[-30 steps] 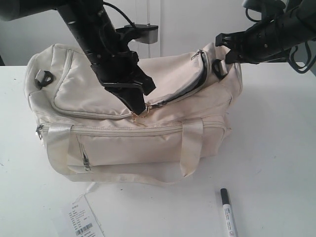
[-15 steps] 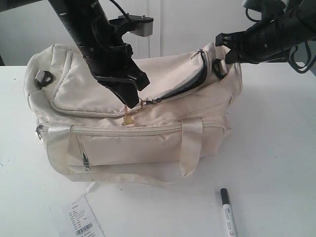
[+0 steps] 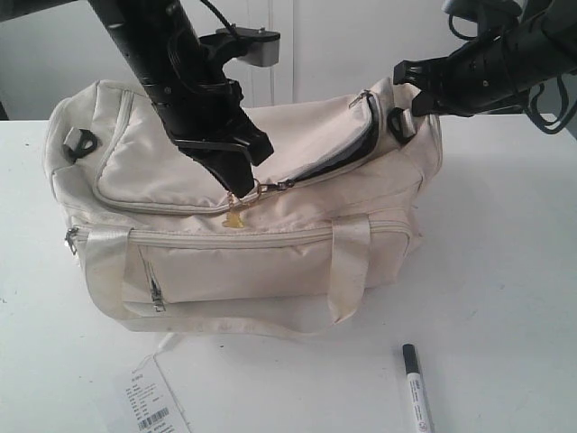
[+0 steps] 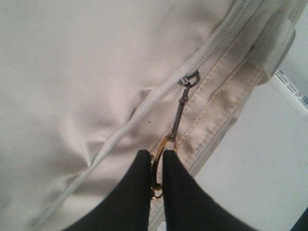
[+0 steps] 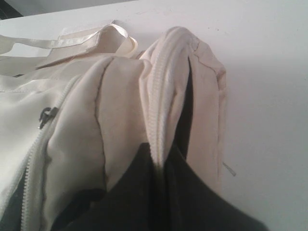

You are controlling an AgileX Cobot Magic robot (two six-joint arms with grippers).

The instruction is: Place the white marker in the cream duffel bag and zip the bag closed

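Currently, the bag [image 3: 270, 262] stands on the table [image 3: 514, 271] with its long side toward the exterior camera.

The left gripper [image 4: 155, 156] is over the top of the bag, near the middle. Its jaws are closed on the gold ring [image 4: 164, 140] that hangs from the zipper pull [image 4: 183, 103]. The pull links to the slider [image 4: 190, 79] on the top zipper. In the exterior view, the zipper is undone to the right of the slider. A dark gap [image 3: 361, 149] runs along the flap up to the right end of the bag. To the left of the slider the zipper looks closed.

The right gripper [image 5: 159, 155] is at the right end of the bag. Its jaws are pinched together on a fold of fabric that carries the end of the zipper tape. The fold stands above the rest of that end.

The marker [image 3: 416, 388] lies on the table in front of the bag, toward the right. It is outside the bag and well apart from it. Its black cap points toward the bag.

A paper tag [image 3: 151, 401] with a barcode lies on the table at front left, near the bag's lower strap [image 3: 225, 316].
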